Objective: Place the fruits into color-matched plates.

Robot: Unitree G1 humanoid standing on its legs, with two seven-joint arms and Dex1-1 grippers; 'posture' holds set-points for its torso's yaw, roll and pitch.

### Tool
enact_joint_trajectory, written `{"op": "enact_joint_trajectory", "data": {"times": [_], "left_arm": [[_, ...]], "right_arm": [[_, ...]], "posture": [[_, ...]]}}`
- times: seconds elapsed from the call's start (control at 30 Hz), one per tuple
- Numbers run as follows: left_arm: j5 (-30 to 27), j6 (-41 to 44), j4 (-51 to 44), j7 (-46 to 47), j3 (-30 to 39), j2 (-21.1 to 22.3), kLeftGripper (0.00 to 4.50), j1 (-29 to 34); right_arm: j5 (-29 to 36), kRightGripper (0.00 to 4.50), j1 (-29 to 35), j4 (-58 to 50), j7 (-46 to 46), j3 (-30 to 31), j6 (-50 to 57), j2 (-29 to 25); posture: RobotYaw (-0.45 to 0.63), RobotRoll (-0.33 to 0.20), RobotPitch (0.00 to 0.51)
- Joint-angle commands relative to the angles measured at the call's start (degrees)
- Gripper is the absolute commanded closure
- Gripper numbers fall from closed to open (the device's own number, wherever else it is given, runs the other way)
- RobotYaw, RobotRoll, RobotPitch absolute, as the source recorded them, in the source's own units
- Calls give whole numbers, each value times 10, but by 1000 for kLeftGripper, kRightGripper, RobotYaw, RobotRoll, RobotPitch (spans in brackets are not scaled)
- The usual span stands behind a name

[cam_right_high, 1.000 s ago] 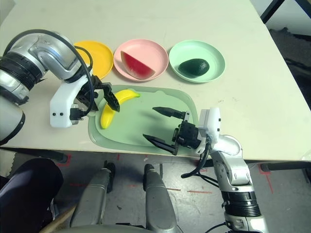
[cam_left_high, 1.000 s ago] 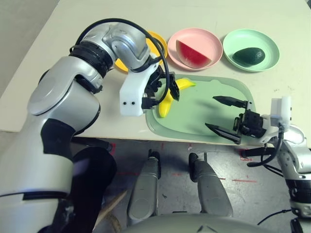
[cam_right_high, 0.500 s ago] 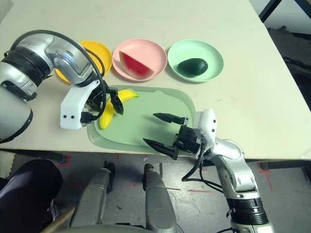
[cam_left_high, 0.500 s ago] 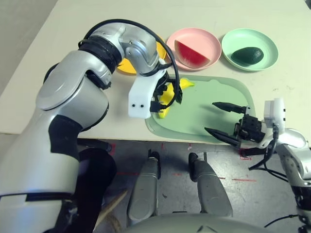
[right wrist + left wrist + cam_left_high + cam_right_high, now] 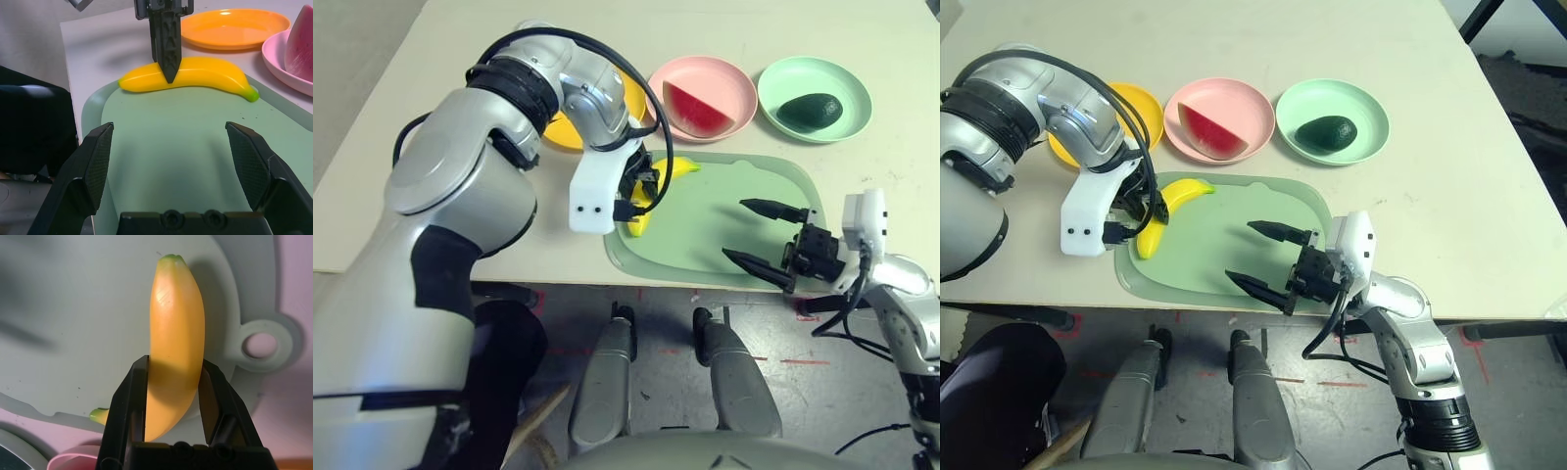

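Pale green, the cutting mat (image 5: 1234, 245) lay along the near edge of the table (image 5: 1430, 147), and everything the coming move depended on sat at its left end. Beyond the mat's far edge stood the three plates in a row: the yellow-orange plate (image 5: 1141, 98) at the left, the pink plate (image 5: 1224, 103) holding the watermelon wedge (image 5: 1212, 133), and the mint plate (image 5: 1371, 113) with the avocado (image 5: 1325, 129) in it, so two fruits looked already sorted.

The banana (image 5: 175, 340) was the one left out, lying on the mat with its long axis running from the near left corner up toward the pink plate. The left gripper (image 5: 172, 396) pointed steeply down onto it, its fingers (image 5: 128, 406) clenched across the fruit's width, square to that long axis and nearer the lower end than the green tip. From the right wrist view the banana rested on the mat rather than hanging clear of it.

The yellow-orange plate lay just beyond and to the left of the grasp, near at hand for this arm. The right gripper (image 5: 1268, 257) hovered over the mat's right half, released and spread wide, well apart from the banana and farther from that plate. In my judgement, the lift and carry belonged to the left arm.
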Motion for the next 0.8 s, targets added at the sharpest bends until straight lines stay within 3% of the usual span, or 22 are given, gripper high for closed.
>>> {"op": "enact_joint_trajectory", "data": {"times": [0.03,0.37,0.5,0.67,0.8], "left_arm": [[16,-4,18,30,0,10,3017,-25],[-52,-4,112,30,62,29,3017,-79],[-104,33,142,-38,112,47,3017,-76],[-207,145,137,-187,214,83,3017,-38],[-257,233,106,-258,279,115,3017,-4]], "right_arm": [[2,0,8,-12,7,10,3,-2],[-4,0,1,-1,17,22,-6,1],[-3,0,-7,2,14,20,-10,7],[-6,0,-11,-11,-28,16,-4,27],[-15,0,3,-46,-76,25,11,43]], "posture": [[-156,0,344],[-131,0,331],[-124,0,327],[-105,0,322],[-86,0,320]]}}
